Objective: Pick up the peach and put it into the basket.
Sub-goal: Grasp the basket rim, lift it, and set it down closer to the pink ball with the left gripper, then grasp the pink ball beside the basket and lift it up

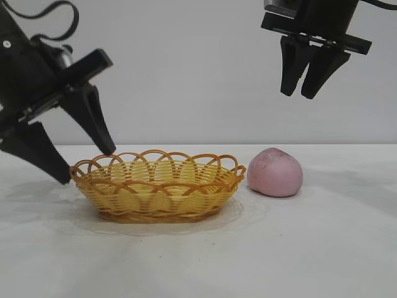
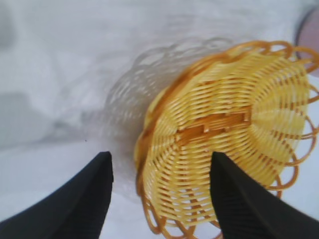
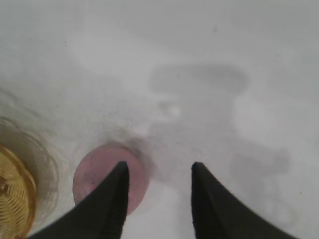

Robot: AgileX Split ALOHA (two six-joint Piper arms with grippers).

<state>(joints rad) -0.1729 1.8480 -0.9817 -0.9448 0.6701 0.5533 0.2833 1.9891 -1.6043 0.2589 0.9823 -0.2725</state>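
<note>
Fingers on the left gripper (image 1: pixel 87 162) are spread wide with nothing between them; one dark finger tip sits at the basket's 9 o'clock edge near the table, the other ends just behind the rim at about 10 o'clock. Left wrist view: two black fingers (image 2: pixel 79 204) apart, the gap looking down on the basket's rim and the white surface beside it. Whether either tip touches the wicker, can't tell.

Right gripper (image 1: pixel 305 93) hangs high, at 12 o'clock above the peach, well apart from it. Its fingers stand partly spread, a narrow gap, nothing pinched. Right wrist view shows the two finger tips (image 3: pixel 112 199) with bare table in the gap; peach (image 3: pixel 102 179) partly hidden behind one finger.

Peach (image 1: pixel 275 172): dusty pink, rounded, matte, resting on the white table (image 1: pixel 322 248) at the basket's 3 o'clock, just beside the rim, small gap or touching, can't tell. Not in the basket, not held by either gripper.

Basket (image 1: pixel 156 185): shallow oval wicker, yellow weave, orange-brown looped rim, sitting flat on the table roughly centre. Inside is hollow in the left wrist view (image 2: pixel 224 129), with an orange-brown strip across the bottom weave. A sliver of pink shows at that view's edge past the rim.

Plain pale wall (image 1: pixel 186 62) behind.
</note>
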